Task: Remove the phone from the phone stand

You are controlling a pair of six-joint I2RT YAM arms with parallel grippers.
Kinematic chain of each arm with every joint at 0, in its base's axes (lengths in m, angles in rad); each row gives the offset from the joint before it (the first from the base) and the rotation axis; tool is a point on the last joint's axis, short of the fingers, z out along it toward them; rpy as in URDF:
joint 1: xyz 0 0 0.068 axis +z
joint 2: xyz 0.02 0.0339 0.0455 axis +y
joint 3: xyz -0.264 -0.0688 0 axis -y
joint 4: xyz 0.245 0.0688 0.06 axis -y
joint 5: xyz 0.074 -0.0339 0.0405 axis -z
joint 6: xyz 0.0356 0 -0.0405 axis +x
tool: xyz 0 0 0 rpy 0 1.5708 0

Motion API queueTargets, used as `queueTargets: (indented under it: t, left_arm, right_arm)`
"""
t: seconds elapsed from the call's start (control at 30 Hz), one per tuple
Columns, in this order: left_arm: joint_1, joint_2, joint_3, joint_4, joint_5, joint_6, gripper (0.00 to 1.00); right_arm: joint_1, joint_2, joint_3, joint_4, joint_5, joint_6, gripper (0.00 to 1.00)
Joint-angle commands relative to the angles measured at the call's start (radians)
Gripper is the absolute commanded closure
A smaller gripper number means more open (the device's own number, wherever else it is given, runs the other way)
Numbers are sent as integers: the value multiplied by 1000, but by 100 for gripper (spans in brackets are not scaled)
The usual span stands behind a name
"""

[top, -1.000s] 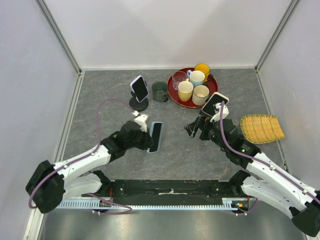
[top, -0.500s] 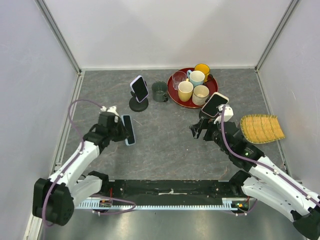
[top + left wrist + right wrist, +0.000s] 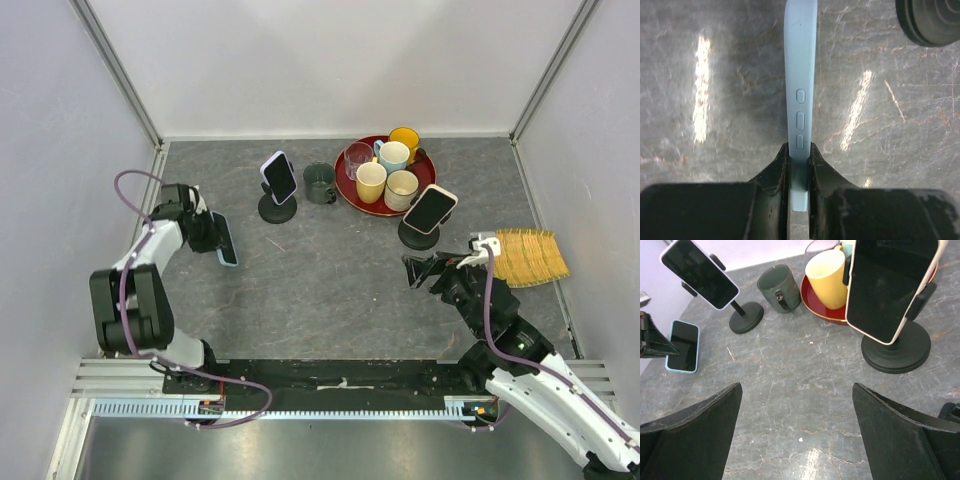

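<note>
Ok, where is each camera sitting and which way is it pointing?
Top external: above, behind the bases, looking down at the table; left arm, right arm show.
Left wrist: on the left arm, looking along its fingers clamped on the blue phone.
Right wrist: on the right arm, facing two phones on stands; its open fingers show.
Shared: the blue phone, in all three.

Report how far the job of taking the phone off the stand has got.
Done: a light blue phone is off any stand. In hand: the left gripper is shut on its edge, at the left of the table. Left: it is not yet released, a lilac-edged phone sits on the left stand and a pale-edged phone on the right stand. The open right gripper hovers short of that one.
</note>
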Motion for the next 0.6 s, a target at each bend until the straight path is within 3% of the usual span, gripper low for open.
queueTargets:
  t: [0.0,0.17,0.27,0.57]
  left_arm:
    - [7,154,174,-20,79,144,98]
    - [11,295,265,-74,70,195,98]
    - [14,352,280,-100,20,215,92]
    - [13,342,265,-79,-94,218,59]
  right_arm:
    - [-1,-71,-32,54,54,-17,2]
    - [-1,-83,-37,51,61,-19,2]
    - [-1,-74,-34,48,60,-19,2]
    - [-1,-31,-22,42,66,-20,2]
